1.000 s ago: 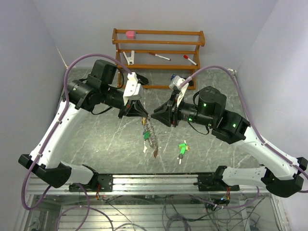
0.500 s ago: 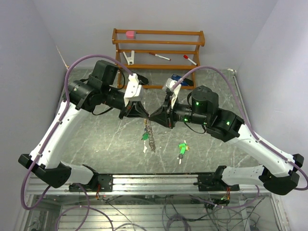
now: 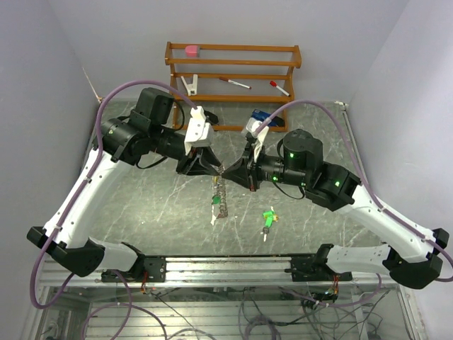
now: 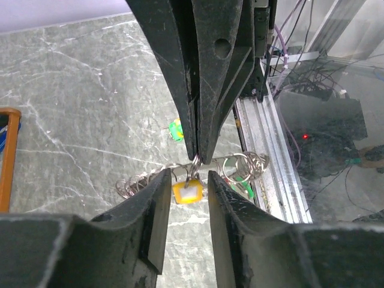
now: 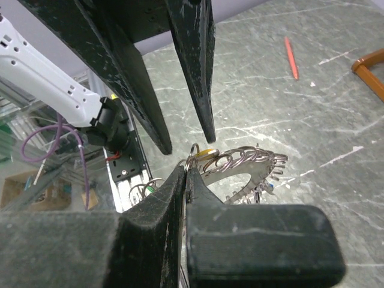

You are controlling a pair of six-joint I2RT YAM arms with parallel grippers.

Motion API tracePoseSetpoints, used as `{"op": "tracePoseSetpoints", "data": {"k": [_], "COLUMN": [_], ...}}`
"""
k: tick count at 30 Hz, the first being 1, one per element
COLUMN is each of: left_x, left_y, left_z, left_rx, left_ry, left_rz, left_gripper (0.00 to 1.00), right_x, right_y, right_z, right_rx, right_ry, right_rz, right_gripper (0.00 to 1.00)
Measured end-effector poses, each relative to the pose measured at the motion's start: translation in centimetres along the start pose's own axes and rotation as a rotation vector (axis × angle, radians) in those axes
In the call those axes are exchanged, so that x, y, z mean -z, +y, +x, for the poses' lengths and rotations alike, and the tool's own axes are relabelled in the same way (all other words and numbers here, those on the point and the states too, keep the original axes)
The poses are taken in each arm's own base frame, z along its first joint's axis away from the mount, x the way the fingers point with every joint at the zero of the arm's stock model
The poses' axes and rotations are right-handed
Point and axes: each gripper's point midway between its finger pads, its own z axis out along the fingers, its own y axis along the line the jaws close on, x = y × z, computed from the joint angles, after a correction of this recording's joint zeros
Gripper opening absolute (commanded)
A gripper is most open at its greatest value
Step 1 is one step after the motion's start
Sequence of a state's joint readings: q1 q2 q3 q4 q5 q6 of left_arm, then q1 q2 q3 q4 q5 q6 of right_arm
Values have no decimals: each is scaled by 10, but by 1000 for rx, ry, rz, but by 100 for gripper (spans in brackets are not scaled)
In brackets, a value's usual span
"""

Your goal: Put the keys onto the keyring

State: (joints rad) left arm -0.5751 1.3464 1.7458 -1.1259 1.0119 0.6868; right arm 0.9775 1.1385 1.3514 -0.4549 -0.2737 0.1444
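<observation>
Keyring (image 3: pixel 221 197) above marbled table (image 3: pixel 152 212) (lilac walls (image 3: pixel 233 21)).

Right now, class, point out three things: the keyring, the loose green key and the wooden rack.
keyring (image 3: pixel 222 197), top external view, middle of the hanging string of rings.
green key (image 3: pixel 268 215), top external view, its green head cover.
wooden rack (image 3: pixel 241 48), top external view, its top rail.

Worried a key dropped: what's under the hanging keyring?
Grey marble table. One green key lies apart on the right. Directly beneath the keyring, its own bundle covers the view.
</observation>
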Motion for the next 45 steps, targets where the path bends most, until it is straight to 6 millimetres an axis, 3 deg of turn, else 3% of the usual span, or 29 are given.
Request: {"op": "tracePoseSetpoints", "data": {"k": [9,17,22,31,37,45], "left_x": [1,0,-3,-3,-1,9], "left_y": [8,27,36,32,25,22], "left_z": [-1,0,2,1,0,-14], "left_rx": [-5,-24,-28,-51,-82,-163], "left_ry": [11,25,31,25,21,22], "left_rz": [-38,-101,-118,-96,-73,-86], "left_gripper": [47,44,41,30,40,43], "right_x": [15,14,9,8,7,6], "right_y": [-5,0,1,0,-3,-5], "right_z": [-11,-29,-23,-20,-22,-22], "right_rx": [29,38,12,-22,-45,-75], "right_ry": [-101,-178,-182,-181,-196,-203], "right_rz": [45,22,8,14,32,48], "right_gripper": [0,0,0,0,0,0]}}
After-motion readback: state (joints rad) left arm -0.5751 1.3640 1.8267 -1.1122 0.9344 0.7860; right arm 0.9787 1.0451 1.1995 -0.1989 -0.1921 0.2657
